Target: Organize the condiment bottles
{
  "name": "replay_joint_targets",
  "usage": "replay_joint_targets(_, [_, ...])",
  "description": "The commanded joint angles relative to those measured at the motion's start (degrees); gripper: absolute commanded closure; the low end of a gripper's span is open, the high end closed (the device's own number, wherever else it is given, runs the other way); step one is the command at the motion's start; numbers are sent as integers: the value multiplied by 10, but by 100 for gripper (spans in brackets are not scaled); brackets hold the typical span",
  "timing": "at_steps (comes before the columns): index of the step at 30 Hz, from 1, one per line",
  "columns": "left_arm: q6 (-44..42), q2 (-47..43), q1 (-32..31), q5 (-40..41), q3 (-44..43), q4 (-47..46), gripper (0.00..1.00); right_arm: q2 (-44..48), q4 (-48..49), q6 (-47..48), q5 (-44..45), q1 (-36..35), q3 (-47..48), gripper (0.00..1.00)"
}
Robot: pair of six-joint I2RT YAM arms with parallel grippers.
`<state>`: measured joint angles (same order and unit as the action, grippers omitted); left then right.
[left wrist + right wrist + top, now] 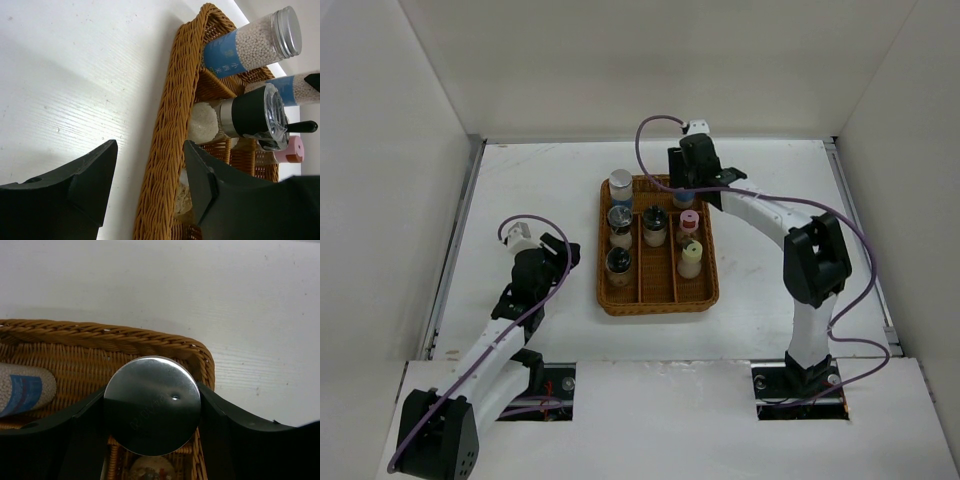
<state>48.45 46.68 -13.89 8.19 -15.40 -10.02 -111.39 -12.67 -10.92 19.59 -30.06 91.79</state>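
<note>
A silver-topped bottle (150,390) is being grasped upright by the right gripper (151,409) at the far right corner of the tray (125,335); the left gripper (150,152), released and empty, is being held beside its left wall.

Seven condiment bottles (654,222) (one wicker tray (658,306))

White walls (620,60) are enclosing the white table (540,180) from nine through twelve to three o'clock; soft, even light is falling across it.
</note>
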Motion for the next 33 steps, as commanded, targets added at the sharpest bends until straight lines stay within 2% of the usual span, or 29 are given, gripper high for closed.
replay_joint_targets(1, [-3, -8, 3, -3, -13, -11, 46, 6, 76, -13, 4, -4, -6, 48])
replay_joint_targets(9, [-1, -8, 3, -1, -8, -12, 46, -14, 84, -28, -3, -4, -29, 38])
replay_joint_targets(18, [-1, -6, 3, -1, -7, -14, 46, 8, 86, -28, -1, -4, -31, 13])
replay_joint_targets(26, [0, -11, 3, -4, -8, -11, 46, 48, 87, -25, 4, -7, -31, 0])
replay_joint_targets(33, [-3, -11, 2, -5, -16, -7, 43, 111, 90, -21, 5, -21, -42, 0])
